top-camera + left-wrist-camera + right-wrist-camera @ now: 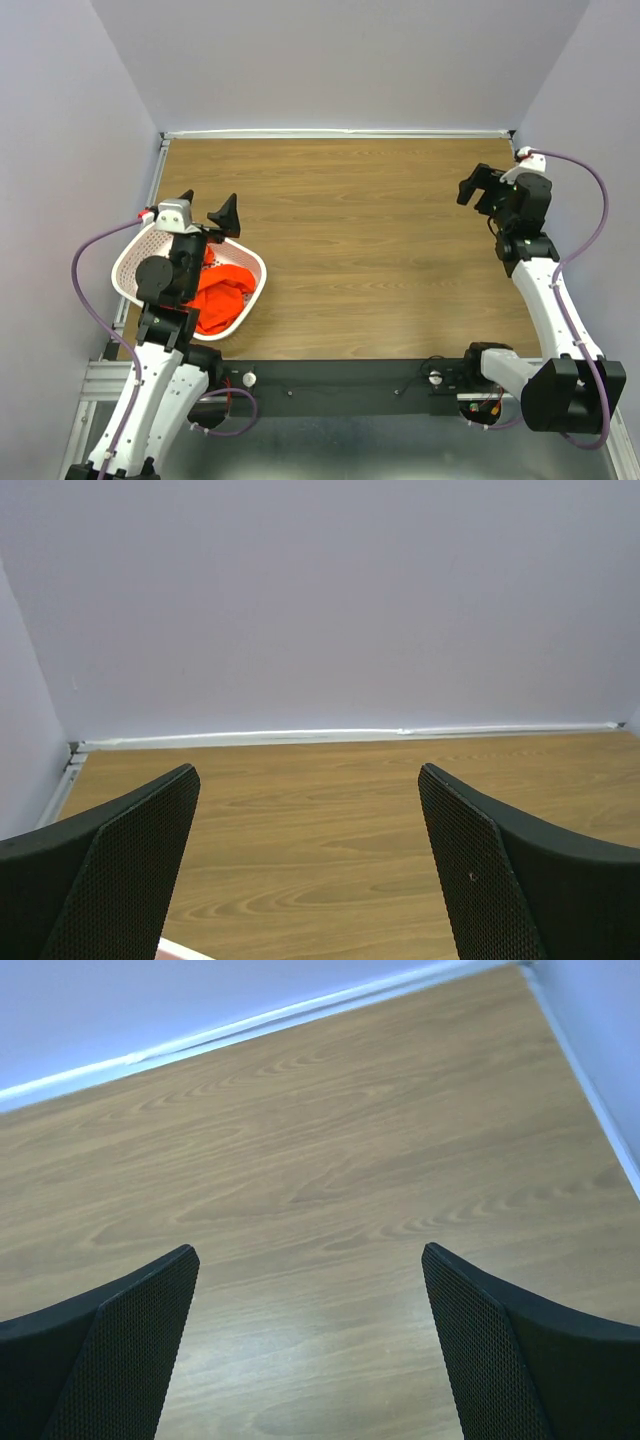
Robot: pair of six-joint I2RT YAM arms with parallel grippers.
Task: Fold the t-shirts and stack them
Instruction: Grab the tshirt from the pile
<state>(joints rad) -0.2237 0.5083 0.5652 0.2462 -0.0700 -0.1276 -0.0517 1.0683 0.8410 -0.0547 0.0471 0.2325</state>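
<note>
**Hazards**

- Left gripper (pixel 209 207), black, two-fingered: it is being held above the back rim of the white perforated plastic basket (pixel 126 262). The jaws are being kept spread wide and nothing is being gripped. Mostly bare board and wall beyond the basket, with a bit of its rim, are being shown in its wrist view, so the cloth below is not being seen by that camera. A straight descent is judged likely to be met by the basket's rim or mesh wall. The light basket may then be pushed or tipped.
- Bright orange-red soft fabric t-shirt (pixel 222 290): it is being kept bunched inside the basket. Several layers may be pinched at once, or only a loose fold that is being lost on the lift. If cloth is being snagged in the perforations, the basket may be hoisted with it.
- Right gripper (pixel 480 190), black, two-fingered: it is being held well to the right of the basket and further back. It is fully parted and nothing is being held. A one-armed pull is judged likely to leave the shirt crumpled.

**Containers**

- Basket, one: the single crumpled t-shirt is being held inside it, toward its right side, partly hidden by the left arm. No second garment is being shown.
- Brown wood-grain table (pixel 380 240): bare board is being shown to the right of the basket.
</note>
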